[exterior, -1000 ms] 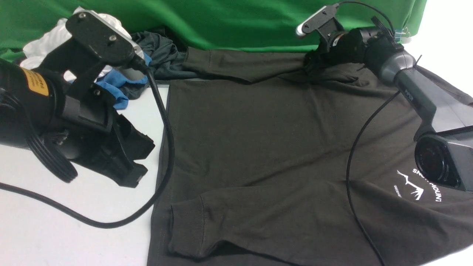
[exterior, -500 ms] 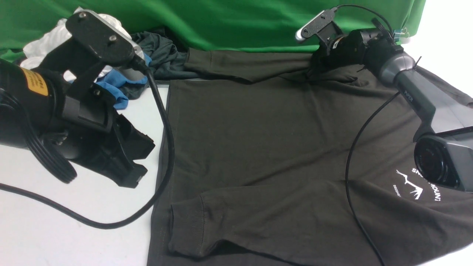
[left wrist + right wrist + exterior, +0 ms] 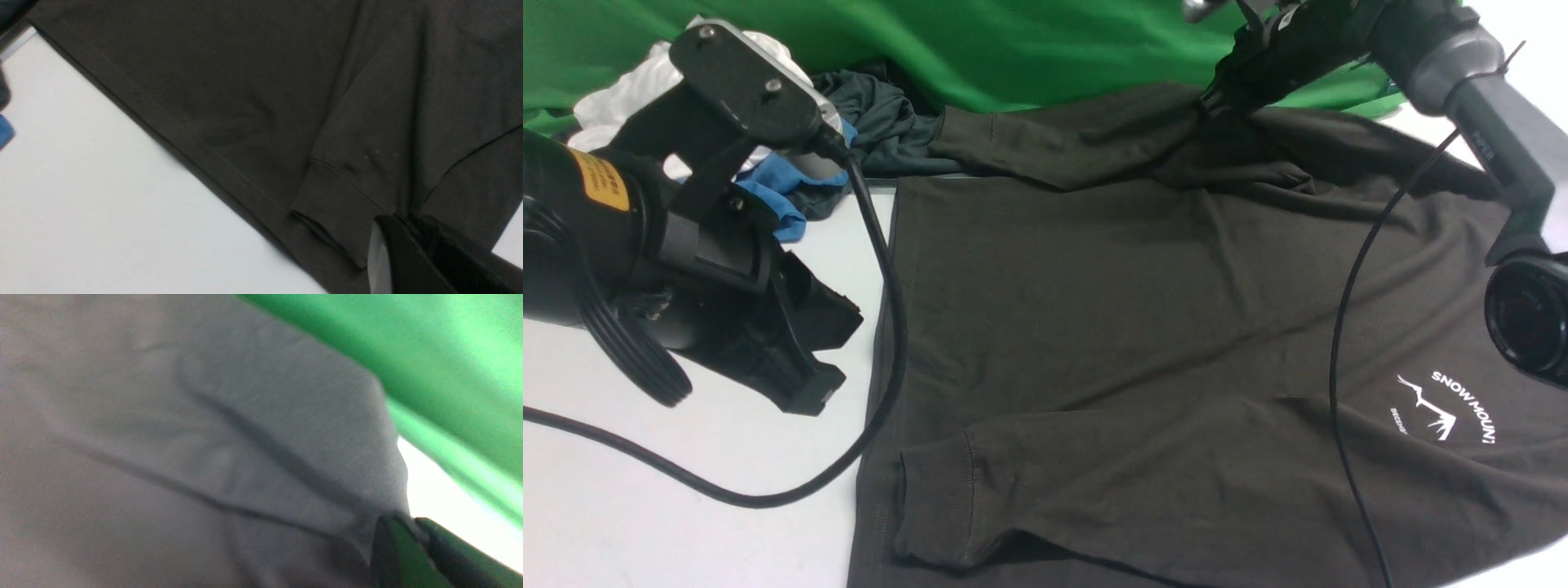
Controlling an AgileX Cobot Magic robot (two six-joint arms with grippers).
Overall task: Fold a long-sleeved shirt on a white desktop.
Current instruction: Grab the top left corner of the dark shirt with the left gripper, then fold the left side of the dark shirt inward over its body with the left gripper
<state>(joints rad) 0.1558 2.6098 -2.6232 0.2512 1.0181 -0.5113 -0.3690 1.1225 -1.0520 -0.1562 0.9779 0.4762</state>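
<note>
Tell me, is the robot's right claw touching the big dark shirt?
Touching. In the front view the right gripper pinches the long-sleeved shirt, whose cloth peaks up to it; the right wrist view shows folds gathering into the shut jaws.

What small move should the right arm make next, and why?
The right gripper is shut on the long-sleeved shirt by its far sleeve, holding that fabric raised; the near sleeve already lies folded over the front. So probably open and let the pinched fabric drop along the shirt's far edge.
</note>
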